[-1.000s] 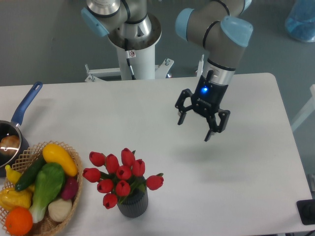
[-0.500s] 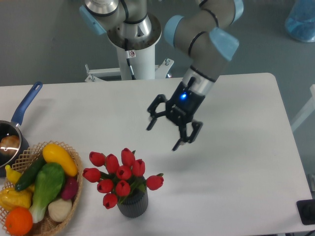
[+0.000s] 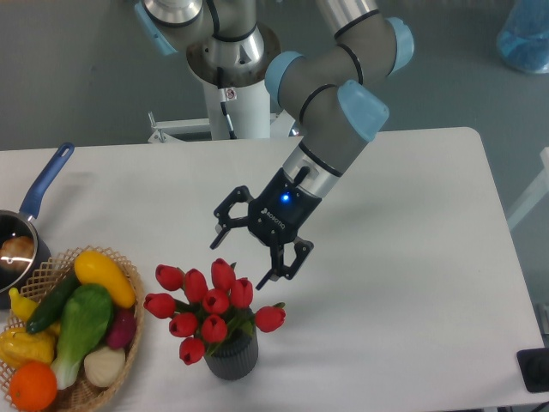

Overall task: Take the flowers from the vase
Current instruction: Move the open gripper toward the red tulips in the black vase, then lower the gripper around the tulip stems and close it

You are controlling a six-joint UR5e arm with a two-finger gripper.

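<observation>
My gripper: fingers spread, holding nothing, poised just above the flowers. Flowers: red tulips standing in the dark vase at the table's near edge. Left: basket of produce; saucepan.

We were looking at a robotics lab, no question. The arm rose from a white pedestal bolted to a grey floor, behind a plain white table. The things laid out read as test props: a wicker basket of toy fruit and vegetables, a blue-handled saucepan, red tulips in a dark ribbed vase.
</observation>
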